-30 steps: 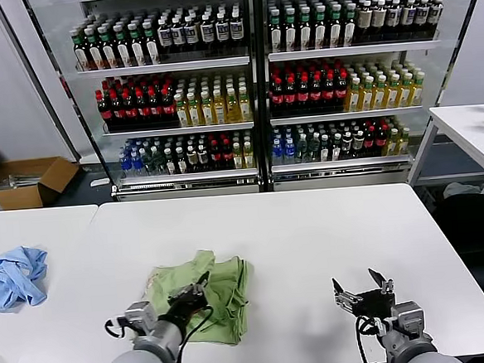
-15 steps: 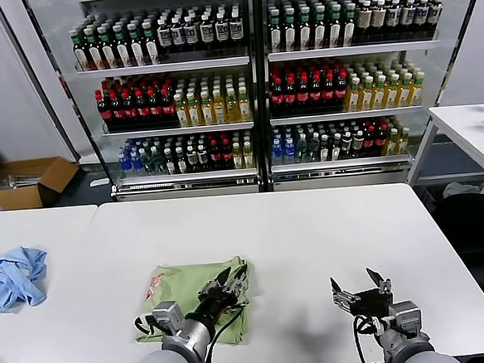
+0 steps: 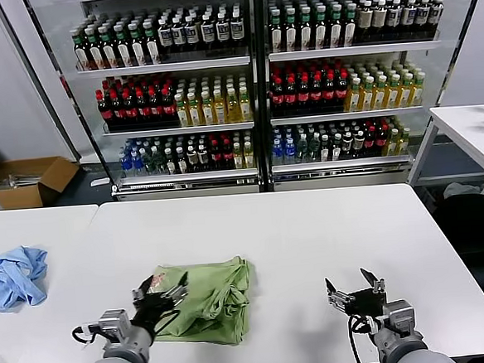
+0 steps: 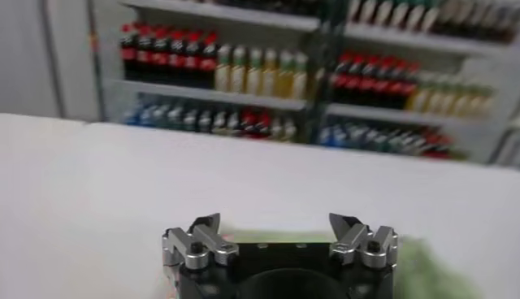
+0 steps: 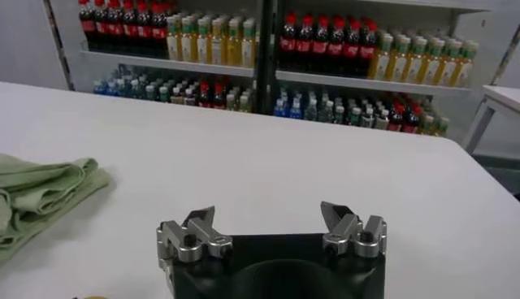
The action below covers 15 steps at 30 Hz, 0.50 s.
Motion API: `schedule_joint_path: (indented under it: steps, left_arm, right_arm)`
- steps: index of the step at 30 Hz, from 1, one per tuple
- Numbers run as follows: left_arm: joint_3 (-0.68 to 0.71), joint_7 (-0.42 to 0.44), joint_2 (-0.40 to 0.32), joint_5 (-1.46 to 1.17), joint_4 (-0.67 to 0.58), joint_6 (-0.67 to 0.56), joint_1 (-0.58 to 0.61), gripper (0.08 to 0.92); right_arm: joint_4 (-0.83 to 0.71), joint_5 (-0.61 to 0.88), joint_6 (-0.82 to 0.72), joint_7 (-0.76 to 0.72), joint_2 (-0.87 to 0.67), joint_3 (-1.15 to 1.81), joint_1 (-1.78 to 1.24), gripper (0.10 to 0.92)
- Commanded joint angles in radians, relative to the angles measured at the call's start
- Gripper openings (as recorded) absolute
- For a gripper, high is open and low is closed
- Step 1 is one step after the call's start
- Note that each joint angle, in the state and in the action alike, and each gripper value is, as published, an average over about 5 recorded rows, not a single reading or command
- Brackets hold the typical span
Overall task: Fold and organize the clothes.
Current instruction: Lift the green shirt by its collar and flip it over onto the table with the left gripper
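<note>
The clothes, a light green polo shirt [image 3: 210, 298], lie in a folded bundle near the table's front edge, left of centre, with a bit of red print at the far left corner. My left gripper [image 3: 161, 291] hovers over the shirt's left edge, open and holding nothing. In the left wrist view its fingers [image 4: 203, 224] stand wide apart above a blurred green strip of the shirt [image 4: 422, 262]. My right gripper [image 3: 354, 291] waits open at the front right, well clear of the cloth. From the right wrist the shirt [image 5: 39, 195] shows far off to one side.
A crumpled light blue garment [image 3: 14, 277] lies on the neighbouring table on the left. The white table [image 3: 320, 234] stretches back toward glass-fronted coolers full of bottles [image 3: 252, 89]. Another white table [image 3: 475, 132] stands at the right, a cardboard box [image 3: 28, 183] on the floor at the left.
My left gripper carried the shirt's edge to the right, let go and opened, then drew back to the shirt's left edge. The right arm barely shifted.
</note>
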Motion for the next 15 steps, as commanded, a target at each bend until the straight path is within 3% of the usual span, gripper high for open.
schedule_joint_path:
  steps: [1, 15]
  left_arm:
    - [-0.132, 0.023, 0.045, 0.065, 0.198, 0.025, -0.009, 0.821]
    - [-0.101, 0.091, 0.036, -0.058, 0.174, 0.036, -0.007, 0.82]
  right_arm:
    - [-0.005, -0.003, 0.001, -0.001, -0.002, 0.0, 0.002, 0.823]
    - [-0.015, -0.015, 0.002, -0.004, 0.01, -0.001, -0.004, 0.823]
